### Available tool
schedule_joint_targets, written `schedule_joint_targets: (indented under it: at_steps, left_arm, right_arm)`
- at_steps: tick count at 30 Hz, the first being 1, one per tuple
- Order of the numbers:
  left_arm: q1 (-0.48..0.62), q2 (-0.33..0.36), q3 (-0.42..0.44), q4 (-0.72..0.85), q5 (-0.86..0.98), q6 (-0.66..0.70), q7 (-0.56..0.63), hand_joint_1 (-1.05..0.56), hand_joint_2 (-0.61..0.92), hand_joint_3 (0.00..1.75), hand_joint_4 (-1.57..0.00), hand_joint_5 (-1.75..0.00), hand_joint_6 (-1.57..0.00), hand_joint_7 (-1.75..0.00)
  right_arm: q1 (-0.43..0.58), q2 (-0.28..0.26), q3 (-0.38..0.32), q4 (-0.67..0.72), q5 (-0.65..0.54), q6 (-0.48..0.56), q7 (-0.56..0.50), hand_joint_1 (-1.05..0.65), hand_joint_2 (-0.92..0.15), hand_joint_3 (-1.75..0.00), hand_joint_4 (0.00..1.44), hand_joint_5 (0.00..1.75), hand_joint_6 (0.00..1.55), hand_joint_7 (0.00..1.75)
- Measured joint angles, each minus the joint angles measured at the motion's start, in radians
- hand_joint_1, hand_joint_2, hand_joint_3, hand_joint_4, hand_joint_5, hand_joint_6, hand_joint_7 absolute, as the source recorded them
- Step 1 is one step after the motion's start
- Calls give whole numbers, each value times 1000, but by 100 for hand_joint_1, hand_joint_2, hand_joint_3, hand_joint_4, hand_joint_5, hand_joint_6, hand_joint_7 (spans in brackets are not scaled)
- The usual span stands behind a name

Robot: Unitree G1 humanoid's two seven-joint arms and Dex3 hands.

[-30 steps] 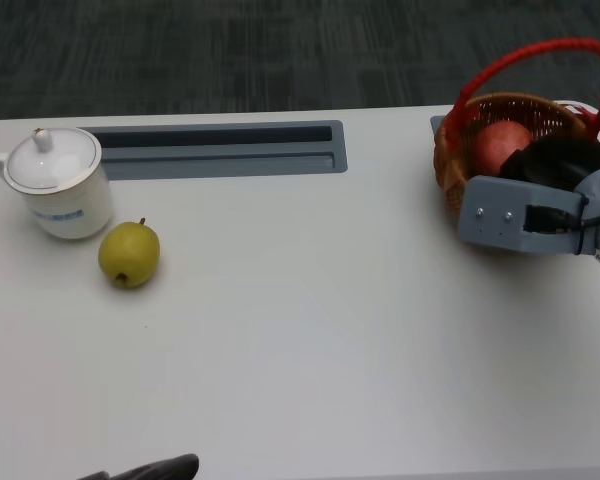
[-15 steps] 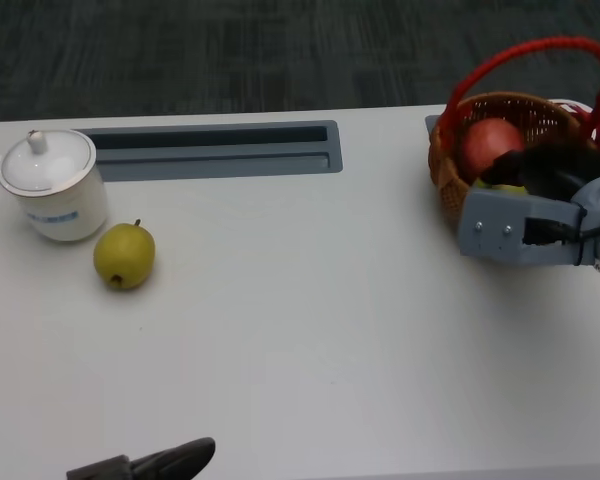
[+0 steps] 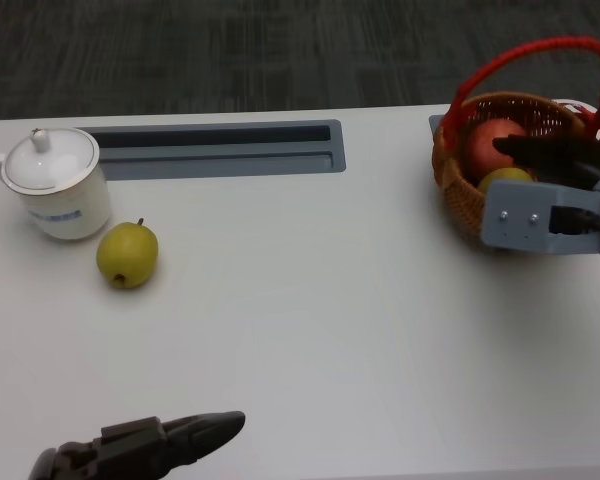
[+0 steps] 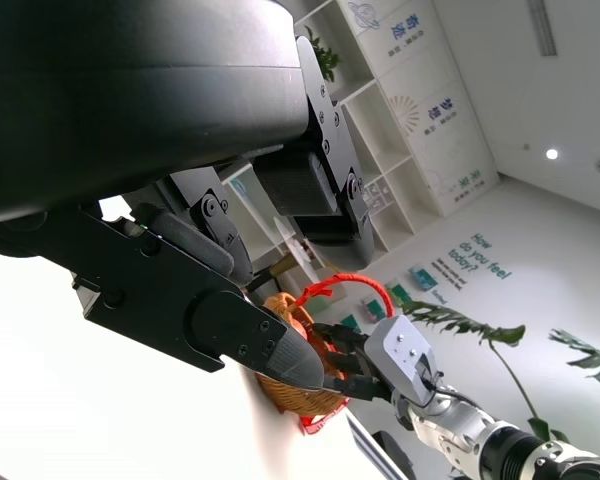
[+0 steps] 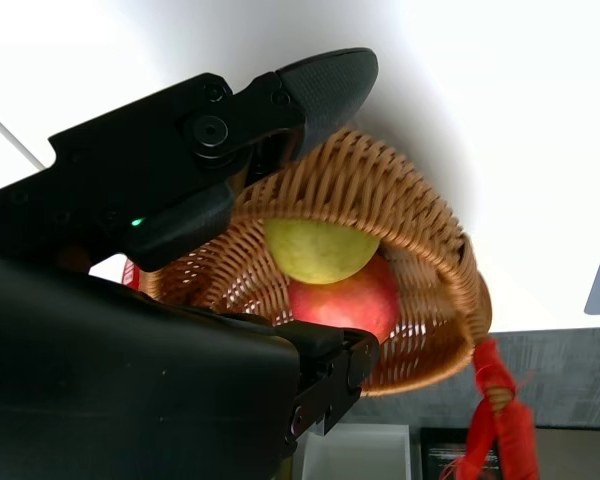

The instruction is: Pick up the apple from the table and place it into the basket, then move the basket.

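**Apple lies in the basket as the robot's right hand hovers at its rim**

A white table (image 3: 310, 300) fills the head view, with a grey recessed tray (image 3: 220, 150) set into its far edge. At the table's far right corner stands the wicker basket (image 3: 460, 195), its red handle (image 3: 500, 65) arching overhead. The red apple (image 3: 488, 145) rests inside the basket, touching a smaller yellow-green fruit (image 3: 507, 180) that lies beside it; the right wrist view shows the same pair nestled against the woven wall (image 5: 410, 230). The right hand (image 3: 560, 160) reaches over the basket's near rim, its black fingers (image 3: 540, 150) stretched out and spread above the fruit, holding nothing. The left hand (image 3: 145, 448) hovers above the table's near edge, well apart from everything else, fingers extended and separated with nothing between them. At the table's left side a white lidded cup (image 3: 52, 185) stands upright, and a yellow-green pear (image 3: 127, 255) lies just beside it on the tabletop, its short stem pointing up.
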Motion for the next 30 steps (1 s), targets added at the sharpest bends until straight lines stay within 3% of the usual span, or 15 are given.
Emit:
schedule_joint_targets:
  at_steps: [11,15,20,25,30]
  left_arm:
    - [-94,8,-9,71,-6,-18,-11,-49,79,0,-105,-1,-93,0]
    - [-144,21,-7,109,-22,-28,-12,-48,79,0,-105,-1,-93,-1]
    - [-204,44,-11,157,-57,-22,-33,-47,80,0,-104,0,-92,0]
    - [-281,74,-9,232,-89,-22,-60,-48,80,0,-103,0,-92,0]
    - [-346,88,-8,275,-119,-7,-84,-50,80,0,-105,-1,-94,-1]
  right_arm:
    - [-3,-84,-38,-25,42,-132,4,-100,-85,-1,27,3,28,2]
    - [33,-119,-47,-61,67,-283,-37,-87,-86,0,35,3,34,2]
    - [138,-146,-79,-126,129,-545,-61,-77,-84,0,47,4,42,3]
    - [274,-125,-138,-198,277,-770,22,-64,-85,-1,60,4,54,3]
    - [408,-41,-163,-264,441,-916,140,-57,-86,0,65,2,60,2]
